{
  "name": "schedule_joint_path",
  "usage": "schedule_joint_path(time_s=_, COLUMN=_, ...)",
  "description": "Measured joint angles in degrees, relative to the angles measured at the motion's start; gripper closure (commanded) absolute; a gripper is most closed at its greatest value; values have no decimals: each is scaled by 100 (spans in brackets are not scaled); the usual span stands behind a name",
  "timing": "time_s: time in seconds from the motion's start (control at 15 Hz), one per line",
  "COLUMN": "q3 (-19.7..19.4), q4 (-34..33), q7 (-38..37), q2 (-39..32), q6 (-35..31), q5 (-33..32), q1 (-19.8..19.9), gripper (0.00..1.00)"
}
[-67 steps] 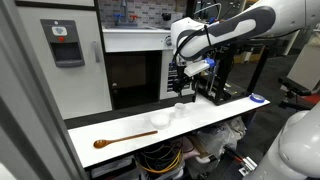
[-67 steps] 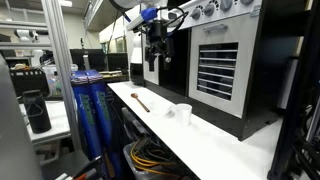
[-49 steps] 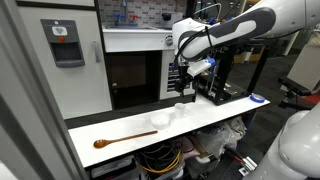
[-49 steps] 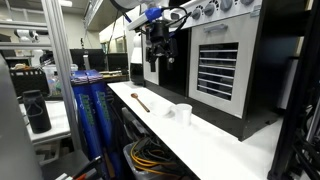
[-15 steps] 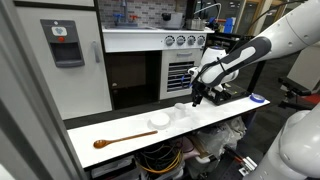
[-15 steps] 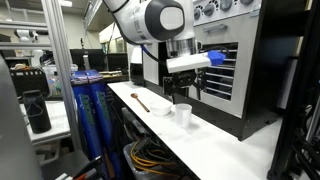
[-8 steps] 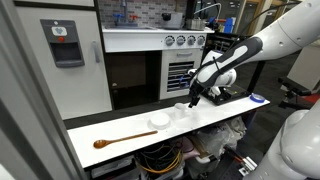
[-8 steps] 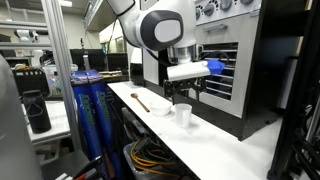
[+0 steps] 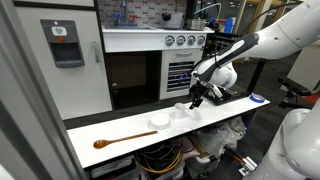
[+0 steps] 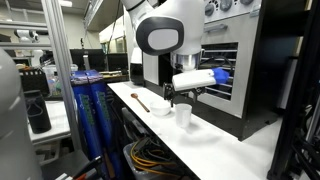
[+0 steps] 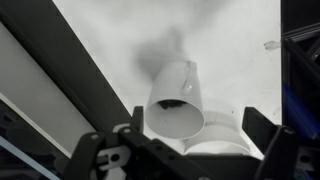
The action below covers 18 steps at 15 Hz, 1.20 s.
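**Open gripper hovers just above the white cup**

The black Robotiq gripper [image 9: 196, 100] hangs low over the long white table [image 9: 228, 107], and its jaws stand wide, with nothing between them. The small white cup with a handle stands upright on the table just beside the gripper, at about 7 o'clock from it in this exterior view. I cannot tell if they touch; it seems they are a little apart. In the wrist view the cup's [image 11: 178, 100] open mouth is near the middle of the picture, and the two dark fingers frame it at 8 o'clock and 4 o'clock.

By my judgement, the step in hand is the approach to the cup, and no grasp is made yet. The next move calls for a short, straight descent, so that one finger comes on each side of the cup wall. The closing must be gentle, because such a light cup can tip or be crushed easily. The shallow white bowl [image 9: 158, 120] stands near the cup at 9 o'clock, so the fingers need to stay clear of it. The long brown wooden spoon [image 9: 125, 139] lies well apart, at 8 o'clock.

No writing can be read. The grey panel [image 9: 68, 42] on the white cabinet has a small red mark, but it is too small to tell what it says.
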<state>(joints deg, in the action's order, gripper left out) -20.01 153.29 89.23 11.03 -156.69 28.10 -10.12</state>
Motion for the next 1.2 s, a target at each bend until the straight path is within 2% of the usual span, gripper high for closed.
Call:
schedule_joint_path(time_s=0.47, q3=-200, q4=77, q7=-8, q2=-159, q6=-3, q5=115, q1=-12, gripper=0)
schedule_joint_path(time_s=1.2, q3=-199, q4=25, q7=9, q2=-586, q6=-108, q5=1017, q1=-263, gripper=0)
